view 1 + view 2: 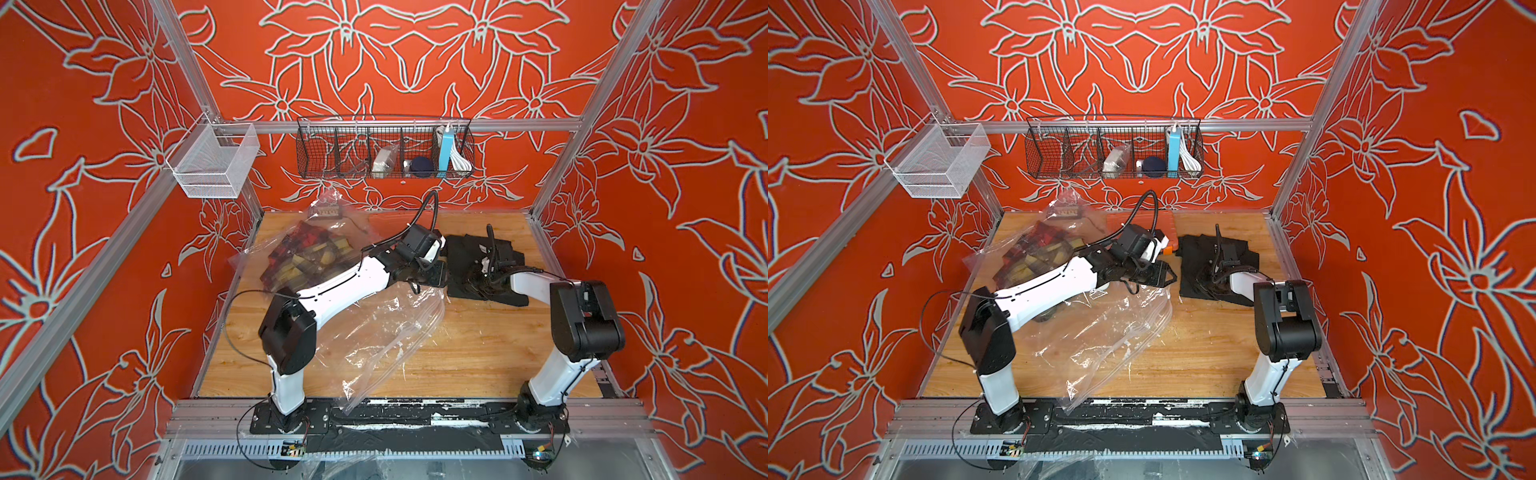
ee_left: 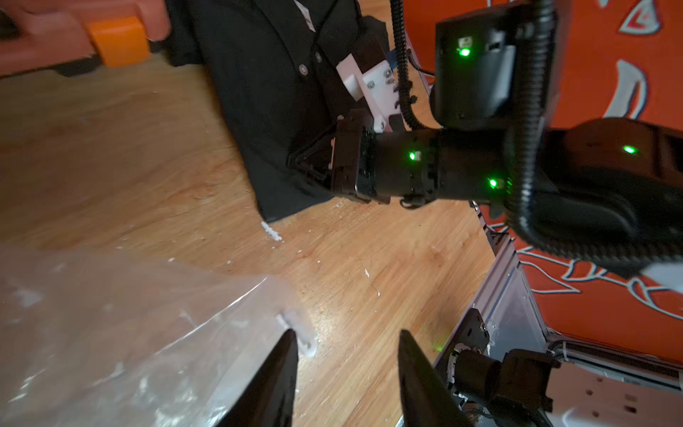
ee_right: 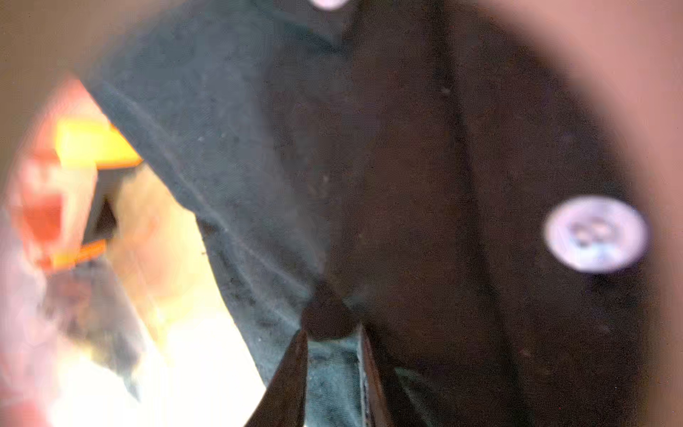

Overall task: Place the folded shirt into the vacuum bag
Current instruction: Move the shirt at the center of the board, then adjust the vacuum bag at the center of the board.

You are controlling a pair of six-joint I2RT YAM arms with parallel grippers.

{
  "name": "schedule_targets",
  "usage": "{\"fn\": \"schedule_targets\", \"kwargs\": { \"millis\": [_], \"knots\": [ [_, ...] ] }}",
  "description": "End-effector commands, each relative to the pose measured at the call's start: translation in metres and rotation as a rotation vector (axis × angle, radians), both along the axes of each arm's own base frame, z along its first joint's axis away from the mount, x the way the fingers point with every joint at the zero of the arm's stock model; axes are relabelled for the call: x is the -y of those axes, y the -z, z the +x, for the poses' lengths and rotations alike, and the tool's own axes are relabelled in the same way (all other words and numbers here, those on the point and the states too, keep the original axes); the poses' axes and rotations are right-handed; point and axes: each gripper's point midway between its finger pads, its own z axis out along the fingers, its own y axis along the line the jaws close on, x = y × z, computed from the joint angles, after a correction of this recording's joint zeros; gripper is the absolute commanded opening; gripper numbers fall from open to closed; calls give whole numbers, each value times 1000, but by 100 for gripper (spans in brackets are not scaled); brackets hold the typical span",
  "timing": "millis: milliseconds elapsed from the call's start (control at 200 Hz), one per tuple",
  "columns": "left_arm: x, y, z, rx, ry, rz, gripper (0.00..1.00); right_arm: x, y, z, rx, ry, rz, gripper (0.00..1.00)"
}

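Right wrist view: right jaws stand narrow, a fold of the shirt (image 3: 229,155) bunched between them. It lies near the tabletop's (image 1: 478,353) far right corner, just beside the bag (image 1: 374,332), which sprawls toward the near edge. Left jaws stand half open at the bag's lip, holding nothing. So thin a pinch may unfold the shirt on lifting, and the slack mouth could snag it.

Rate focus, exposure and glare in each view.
Top views: sharp and evenly lit, with glare streaks on the bag. Left wrist: table crisp, orange block soft, green LEDs flaring. Right wrist: too close, so the shirt and button are out of focus and the background beside them is blown out to white.
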Motion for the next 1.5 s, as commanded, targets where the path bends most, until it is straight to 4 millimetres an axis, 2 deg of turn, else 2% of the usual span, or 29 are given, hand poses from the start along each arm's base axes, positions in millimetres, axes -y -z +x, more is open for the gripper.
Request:
{"fn": "schedule_targets", "kwargs": {
  "millis": [0, 55, 175, 345, 450, 555, 651, 761, 896, 961, 1036, 1181, 1261, 1301, 1361, 1491],
  "knots": [
    [26, 3, -4, -48, 50, -82, 45, 12, 42, -82, -262, 27, -30, 26],
    [35, 19, -5, -84, 64, -85, 45, 10, 35, -88, -249, 30, -11, 25],
    [42, 61, -10, -155, 75, -35, 44, 7, 12, -85, -203, -6, 0, 25],
    [25, 115, -18, -211, 54, 85, 44, 8, -19, -79, -149, -49, -17, 29],
    [-2, 144, -26, -247, 18, 202, 45, 25, -42, -68, -99, -33, -76, 36],
    [-44, 174, -34, -311, -45, 312, 44, 44, -62, -60, -54, -14, -145, 40],
    [-80, 187, -42, -360, -100, 341, 44, 51, -73, -58, -33, -15, -178, 42],
    [-122, 197, -57, -387, -147, 380, 44, 54, -75, -61, -26, -10, -190, 42],
    [-167, 198, -75, -408, -207, 418, 44, 57, -70, -63, -31, 2, -193, 43],
    [-171, 184, -80, -386, -189, 413, 44, 57, -67, -63, -34, 1, -188, 43],
    [-157, 148, -79, -348, -141, 355, 44, 58, -68, -60, -34, -2, -191, 44],
    [-104, 56, -69, -210, -41, 240, 46, 69, -75, -55, -23, 14, -229, 46],
    [-82, 31, -57, -178, -32, 206, 48, 76, -83, -55, -6, 22, -266, 47],
    [-72, 27, -48, -168, -42, 201, 50, 78, -86, -55, 3, 26, -279, 47],
    [-60, 33, -30, -148, -71, 231, 51, 80, -89, -56, 12, 28, -293, 47],
    [-37, 63, 13, -115, -128, 330, 54, 82, -94, -59, 15, 20, -304, 47]
  ]
}}
